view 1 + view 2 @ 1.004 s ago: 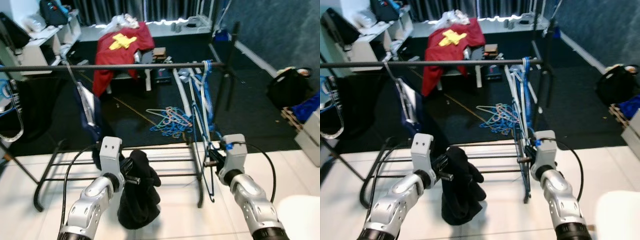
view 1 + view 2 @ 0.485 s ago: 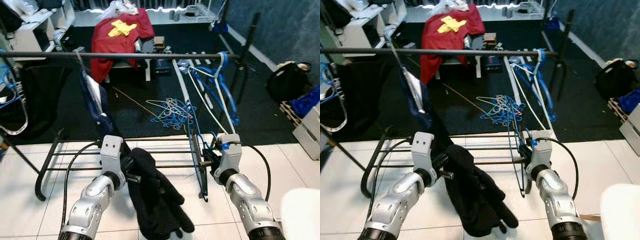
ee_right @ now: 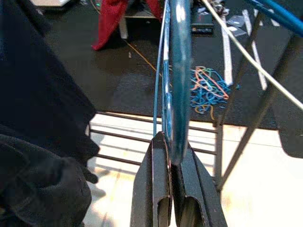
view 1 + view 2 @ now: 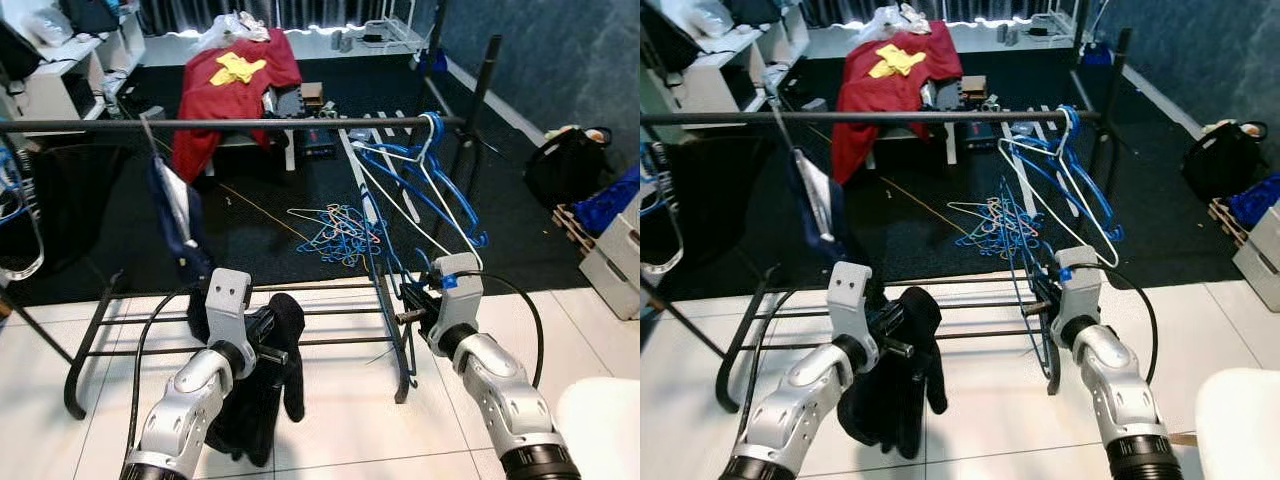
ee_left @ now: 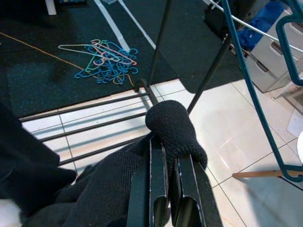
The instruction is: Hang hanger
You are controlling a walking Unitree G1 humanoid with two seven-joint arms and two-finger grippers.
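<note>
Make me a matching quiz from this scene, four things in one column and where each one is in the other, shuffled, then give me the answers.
Things:
1. black garment
2. teal hanger
3. red shirt
4. pile of hangers

Places:
A. lying on the dark carpet beyond the rack
B. draped over furniture at the back of the room
C. pinched in the left gripper
D. pinched in the right gripper

Pairs: 1-C, 2-D, 3-B, 4-A
</note>
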